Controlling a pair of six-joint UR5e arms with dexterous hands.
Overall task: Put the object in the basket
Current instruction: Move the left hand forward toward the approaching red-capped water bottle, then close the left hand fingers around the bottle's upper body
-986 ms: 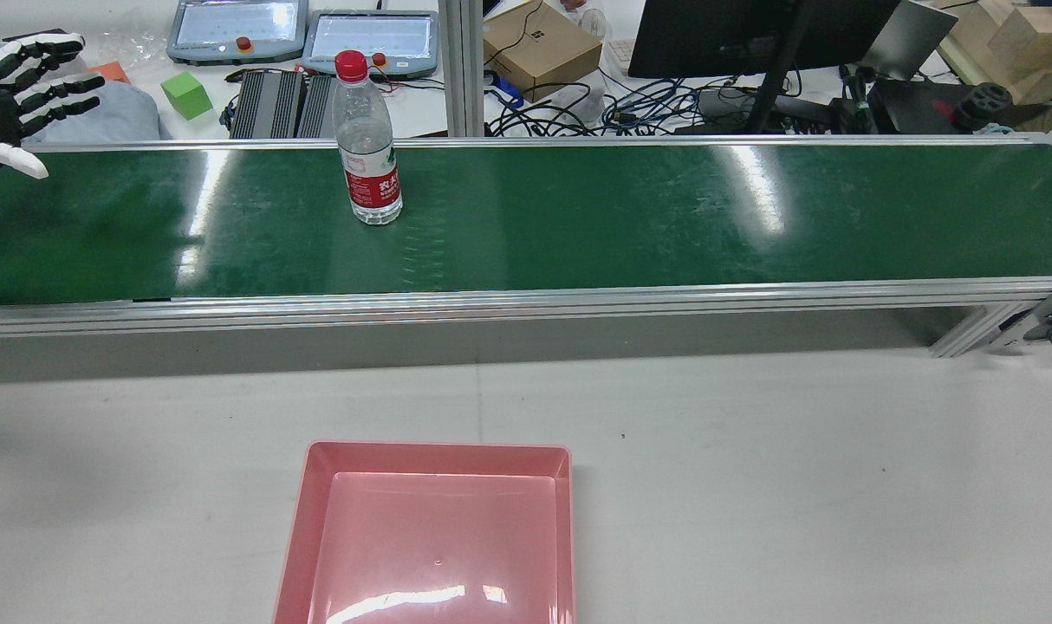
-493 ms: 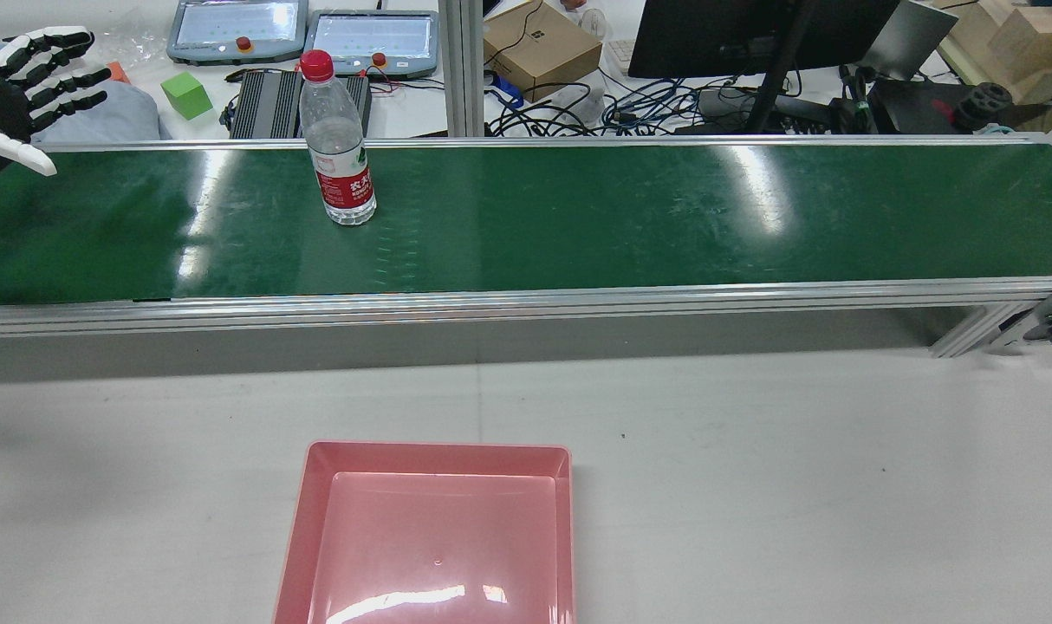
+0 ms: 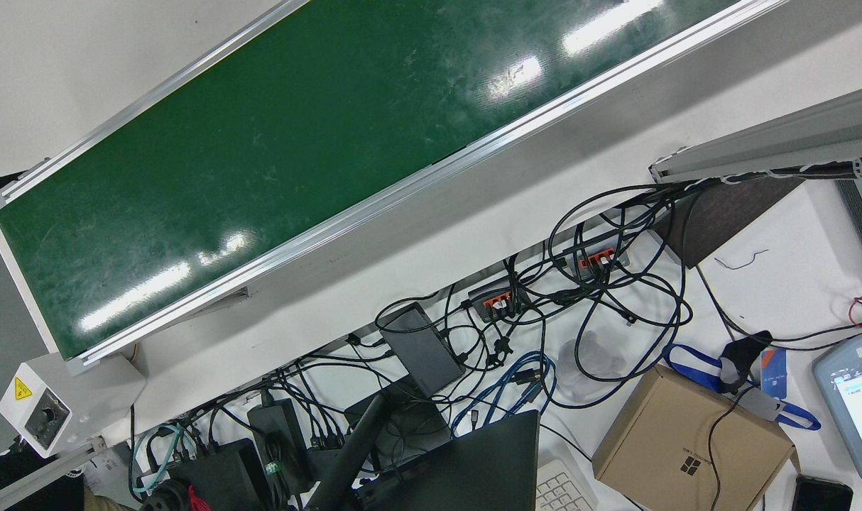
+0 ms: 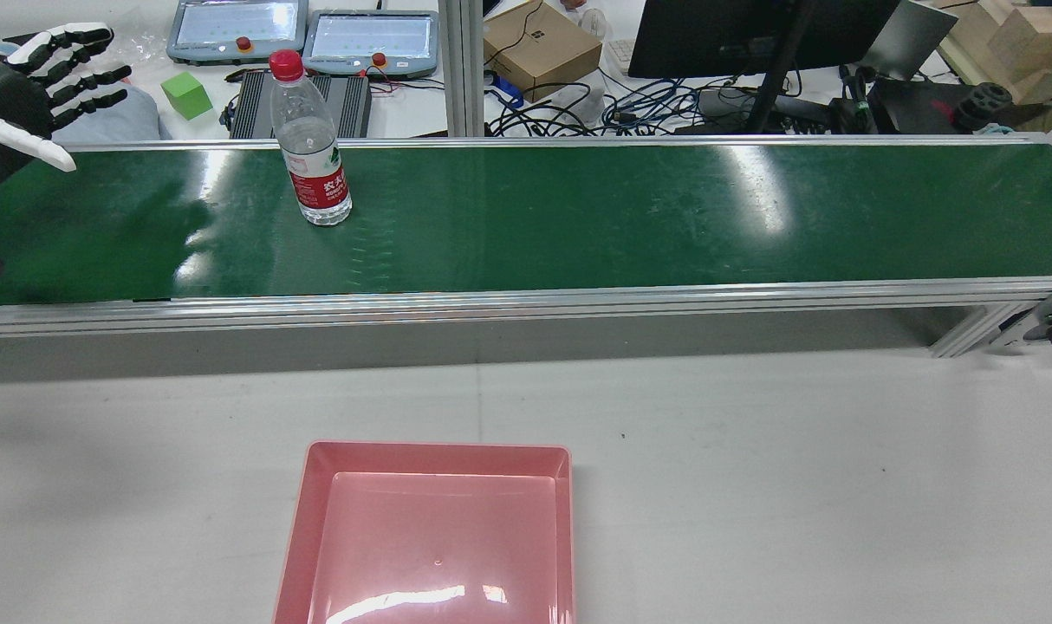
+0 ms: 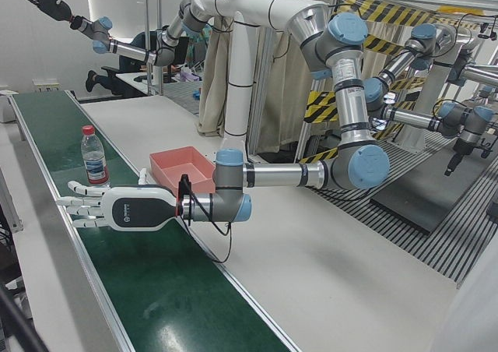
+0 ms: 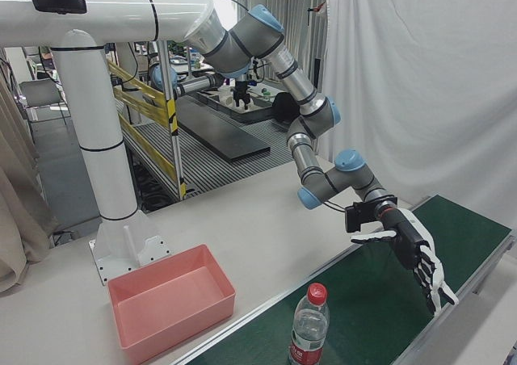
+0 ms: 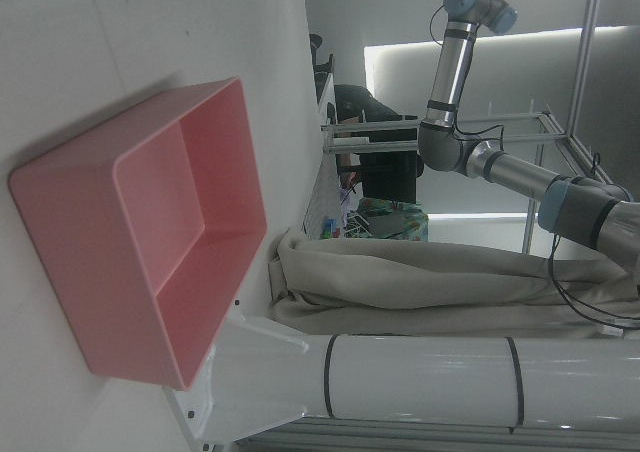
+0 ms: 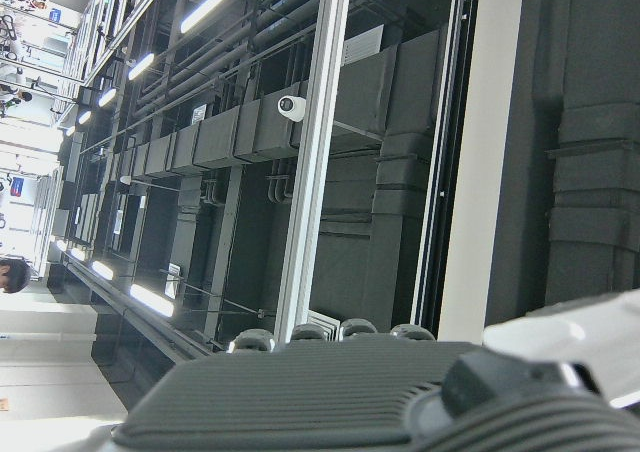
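The water bottle [image 4: 310, 139] rides the green conveyor belt [image 4: 578, 217] closer to the left hand [image 4: 25, 82], which has crept forward over the belt's end and waits with fingers spread wide, holding nothing. The bottle stands upright, near the hand but apart from it, so the grasp is not begun. The pink basket [image 4: 431, 537] sits empty on the white surface [image 4: 795, 485], back toward the robot; the right hand is held high, open.

One bottle [image 4: 311, 147], one basket [image 4: 431, 536]
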